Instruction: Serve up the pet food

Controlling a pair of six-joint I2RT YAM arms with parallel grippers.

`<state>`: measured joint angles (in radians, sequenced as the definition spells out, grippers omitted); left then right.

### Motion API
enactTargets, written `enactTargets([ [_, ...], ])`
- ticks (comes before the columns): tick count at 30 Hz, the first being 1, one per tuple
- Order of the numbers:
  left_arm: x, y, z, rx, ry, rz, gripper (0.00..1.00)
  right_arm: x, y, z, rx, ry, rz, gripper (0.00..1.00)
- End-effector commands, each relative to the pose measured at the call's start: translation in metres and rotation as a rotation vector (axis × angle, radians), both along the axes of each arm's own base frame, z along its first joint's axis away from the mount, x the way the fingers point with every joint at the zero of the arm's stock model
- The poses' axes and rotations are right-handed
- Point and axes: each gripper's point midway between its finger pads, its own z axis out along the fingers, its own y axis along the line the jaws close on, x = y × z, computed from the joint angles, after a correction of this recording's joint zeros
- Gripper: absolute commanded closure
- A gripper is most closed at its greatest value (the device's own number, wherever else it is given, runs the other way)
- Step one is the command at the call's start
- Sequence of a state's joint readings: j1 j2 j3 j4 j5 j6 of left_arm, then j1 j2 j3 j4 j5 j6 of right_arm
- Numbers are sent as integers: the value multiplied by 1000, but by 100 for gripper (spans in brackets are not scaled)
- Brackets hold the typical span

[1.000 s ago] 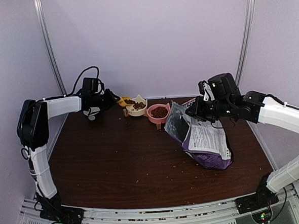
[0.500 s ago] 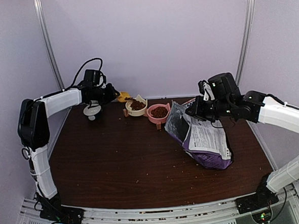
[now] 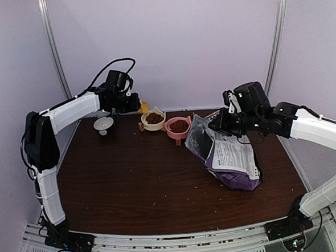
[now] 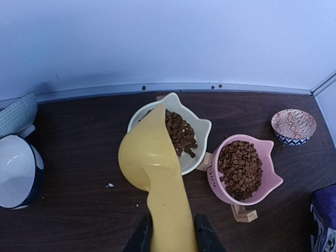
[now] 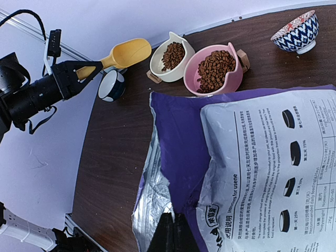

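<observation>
Reddish-brown kibble fills a cream cat-eared bowl [image 4: 186,134] and a pink cat-eared bowl [image 4: 244,170] at the back of the table; both also show in the top view, cream [image 3: 153,119] and pink [image 3: 179,127]. My left gripper [image 4: 172,239] is shut on the handle of a yellow scoop [image 4: 152,163], held tilted above the cream bowl's left rim; the scoop looks empty. My right gripper [image 5: 179,236] is shut on the top edge of the purple food bag [image 5: 231,173], holding its foil-lined mouth open. The bag [image 3: 230,156] rests on the table's right side.
A white and blue bowl [image 4: 16,170] stands at the back left, also in the top view [image 3: 103,125]. A patterned blue bowl [image 4: 294,125] sits at the back right. Loose kibble crumbs lie scattered over the dark wood table [image 3: 137,179].
My left arm has lifted and turned with the scoop, staying close to the cream bowl. The right arm and bag have not moved.
</observation>
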<state>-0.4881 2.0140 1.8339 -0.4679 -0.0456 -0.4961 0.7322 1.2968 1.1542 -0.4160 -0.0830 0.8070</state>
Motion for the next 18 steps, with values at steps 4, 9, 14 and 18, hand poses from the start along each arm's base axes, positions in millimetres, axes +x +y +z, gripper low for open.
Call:
enactTargets([
  [4, 6, 7, 18, 113, -73, 1, 100, 6, -4, 7, -7, -27, -12, 100],
  [9, 4, 3, 32, 110, -101, -12, 100, 5, -5, 6, -22, -33, -8, 100],
  [14, -16, 20, 72, 119, -188, 38, 100, 4, -5, 13, -67, -70, 32, 100],
  [18, -61, 25, 104, -2, -231, -14, 100, 0, -5, 18, -86, -102, 55, 100],
])
